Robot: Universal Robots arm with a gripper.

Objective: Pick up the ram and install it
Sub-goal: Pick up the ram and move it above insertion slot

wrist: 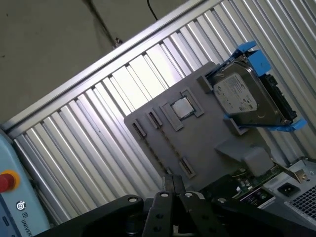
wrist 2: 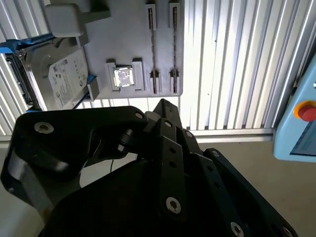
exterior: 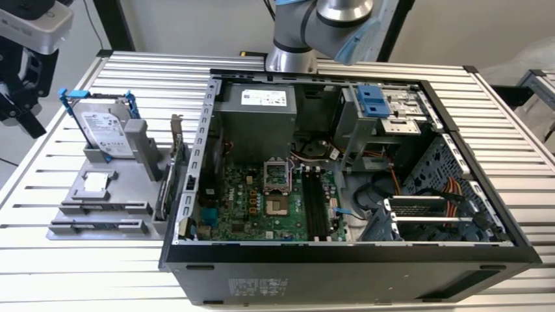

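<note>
**Status:** ram not yet picked up; installation outstanding.
**Gripper** (exterior: 19, 107): hangs clear of every part; the jaws are together.
**Slatted aluminium tabletop** (exterior: 78, 266): below the jaws, grey floor (wrist 2: 256, 148) beyond its edge.
**Open computer case** (exterior: 347, 266): well apart from the jaws; memory slots look vacant.
**Grey fixture** (wrist 2: 128, 29): beneath the jaws.
**Ram** (exterior: 176, 175): apparently one of the two thin strips on edge in the fixture's long holders, apart from the jaws.

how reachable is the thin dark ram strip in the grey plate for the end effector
Probably yes: the thin dark ram strip sits edge-up in the grey plate, nothing over it, end effector nearby.
</note>
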